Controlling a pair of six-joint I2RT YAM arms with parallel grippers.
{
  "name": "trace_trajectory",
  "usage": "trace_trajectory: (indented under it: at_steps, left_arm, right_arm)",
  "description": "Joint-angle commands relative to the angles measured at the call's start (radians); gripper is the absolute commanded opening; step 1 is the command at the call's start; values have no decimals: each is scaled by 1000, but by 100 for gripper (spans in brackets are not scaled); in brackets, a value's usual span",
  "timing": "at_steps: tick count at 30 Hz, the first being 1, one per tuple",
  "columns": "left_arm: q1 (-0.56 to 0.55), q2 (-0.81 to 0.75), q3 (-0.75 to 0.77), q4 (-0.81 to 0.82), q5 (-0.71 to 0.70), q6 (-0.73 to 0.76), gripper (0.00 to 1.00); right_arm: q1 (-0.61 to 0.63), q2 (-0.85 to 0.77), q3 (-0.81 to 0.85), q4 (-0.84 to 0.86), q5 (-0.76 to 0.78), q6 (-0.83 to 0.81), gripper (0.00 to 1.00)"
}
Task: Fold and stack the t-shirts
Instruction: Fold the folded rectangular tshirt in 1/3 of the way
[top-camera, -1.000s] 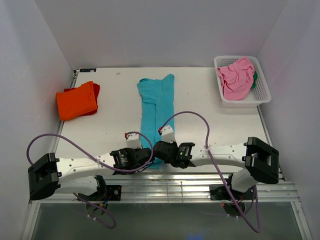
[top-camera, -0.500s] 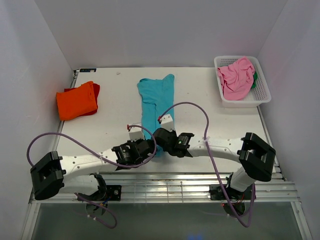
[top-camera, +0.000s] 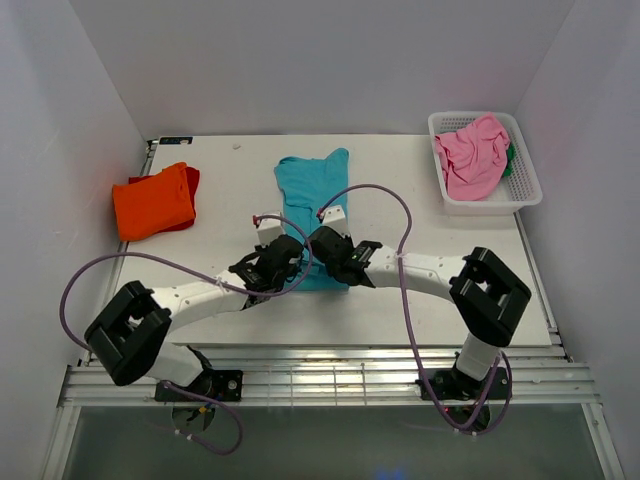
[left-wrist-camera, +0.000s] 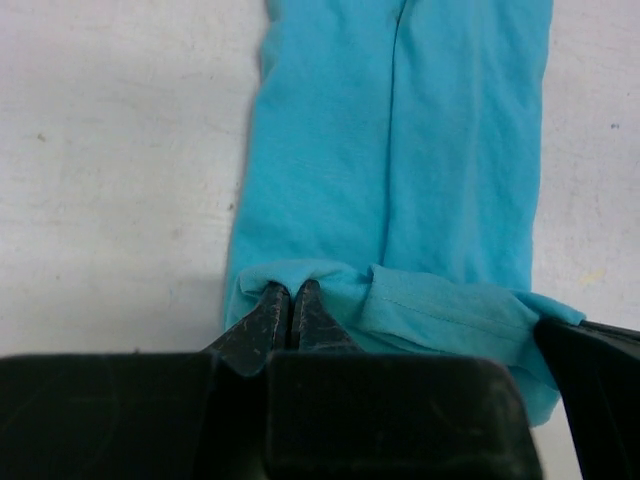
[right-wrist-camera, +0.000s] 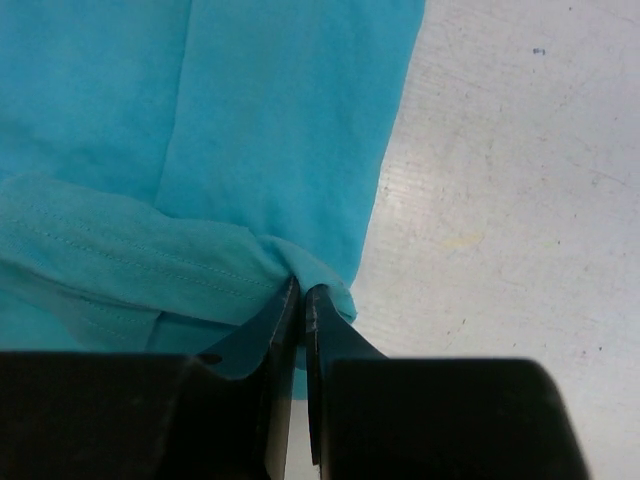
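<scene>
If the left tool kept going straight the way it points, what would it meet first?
The rest of the teal shirt it pinches, lying flat just ahead of the left tool; beyond that only table shows, though its height is unclear.

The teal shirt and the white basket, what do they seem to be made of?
The teal shirt looks like soft, matte knit cloth, perhaps cotton jersey: it bunches at the lifted hem and shows a stitched seam. The white basket looks like rigid, smooth moulded plastic with latticed walls, though it is small in view.
</scene>
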Motion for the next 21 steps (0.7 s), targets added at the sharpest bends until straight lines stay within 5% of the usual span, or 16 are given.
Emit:
trace_trajectory:
  at_steps: [1, 21]
  left_arm:
    - [55, 54, 73, 142, 75, 84, 0]
    - [208, 349, 329, 140, 217, 147, 0]
  right_arm:
    - [-25, 40, 68, 38, -9, -67, 9]
    - [-221, 258, 343, 68, -133, -230, 9]
